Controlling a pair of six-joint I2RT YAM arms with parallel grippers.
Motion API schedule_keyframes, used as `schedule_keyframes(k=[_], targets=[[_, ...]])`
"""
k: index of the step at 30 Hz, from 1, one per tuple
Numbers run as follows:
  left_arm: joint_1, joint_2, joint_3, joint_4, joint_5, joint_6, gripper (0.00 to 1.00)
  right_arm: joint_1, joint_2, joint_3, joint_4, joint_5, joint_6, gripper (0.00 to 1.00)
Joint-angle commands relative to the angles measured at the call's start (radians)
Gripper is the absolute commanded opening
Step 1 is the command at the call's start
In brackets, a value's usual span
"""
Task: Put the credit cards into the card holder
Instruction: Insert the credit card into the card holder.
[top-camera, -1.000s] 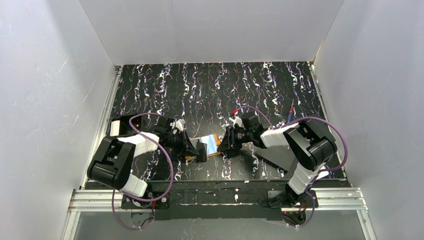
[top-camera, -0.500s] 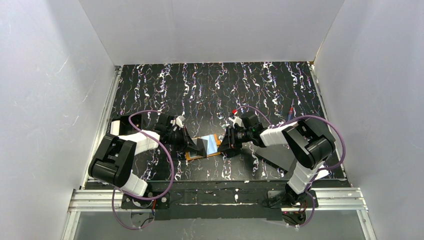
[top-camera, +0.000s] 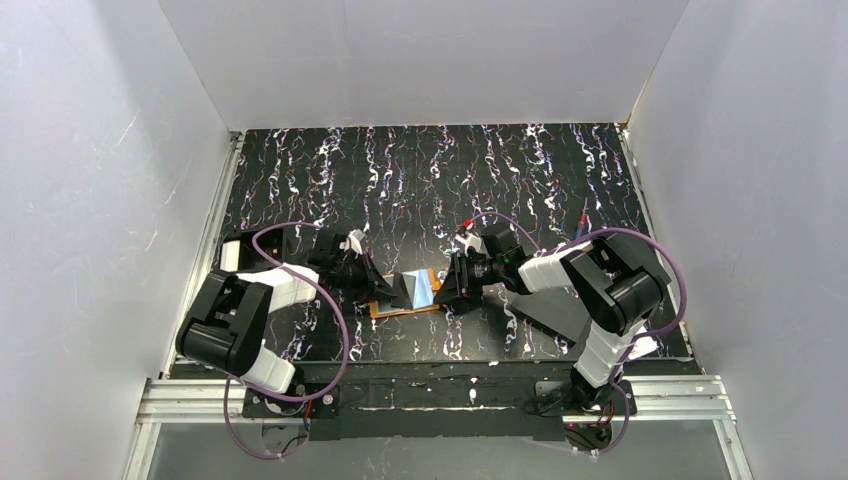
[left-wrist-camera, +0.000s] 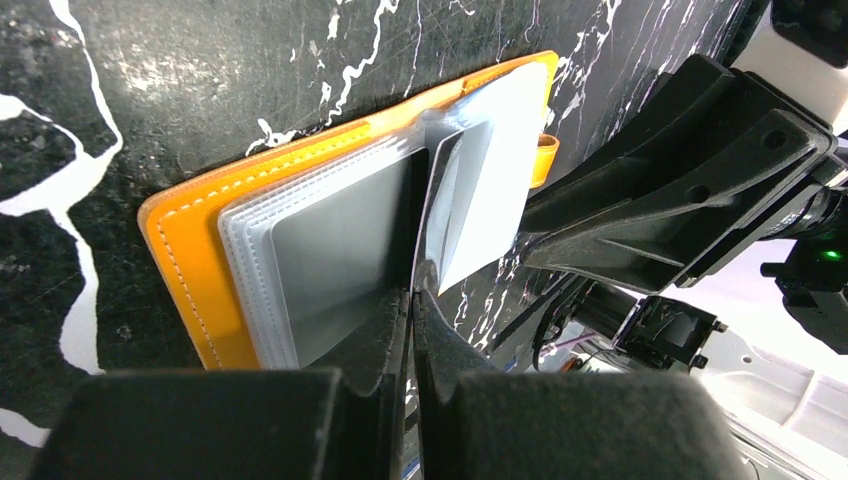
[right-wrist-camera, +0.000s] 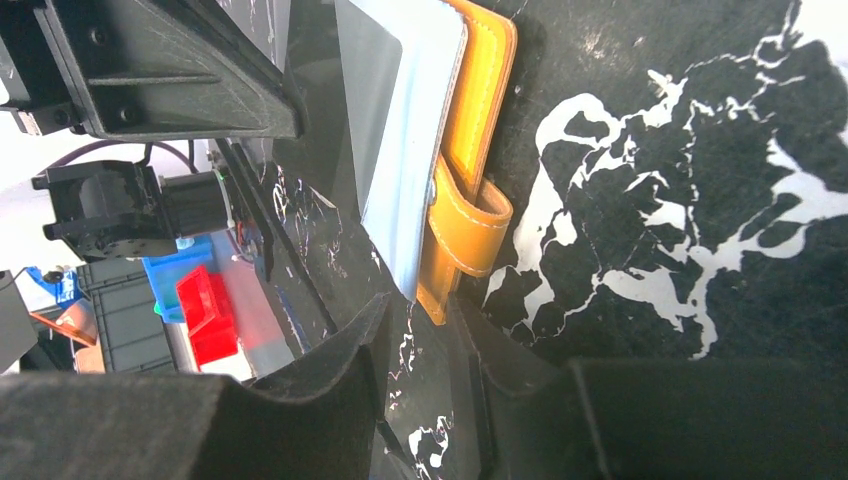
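While the card holder (left-wrist-camera: 185, 262) lies open on the table (top-camera: 400, 180) near the middle of its near edge, the left gripper (left-wrist-camera: 412, 300) is pinched together on one clear sleeve (left-wrist-camera: 436, 200), which stands upright. The right gripper (right-wrist-camera: 432, 372) has its fingers apart, just beside the snap tab (right-wrist-camera: 465, 228).

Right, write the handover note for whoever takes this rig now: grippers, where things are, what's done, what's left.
Left gripper: shut, pinching what looks like one pale clear sleeve, lifted upright out of the small orange folding card holder.
Right gripper: fingers straddle the holder's edge by the orange snap tab; cannot tell whether it clamps.
Holder: lying open on the black marbled table, between the two grippers.
Done: holder opened, a sleeve raised.
Left: no credit card shows in the visible sleeves, so the cards seemingly have yet to go in.
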Motion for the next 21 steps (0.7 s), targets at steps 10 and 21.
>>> schedule_keyframes(k=[10, 21], targets=[[-0.042, -0.013, -0.059, 0.117, -0.092, -0.057, 0.00, 0.023, 0.043, -0.005, -0.020, 0.049, -0.013, 0.35], [-0.042, -0.089, -0.093, 0.106, -0.167, -0.021, 0.00, 0.022, 0.039, -0.006, -0.025, 0.052, -0.013, 0.35]])
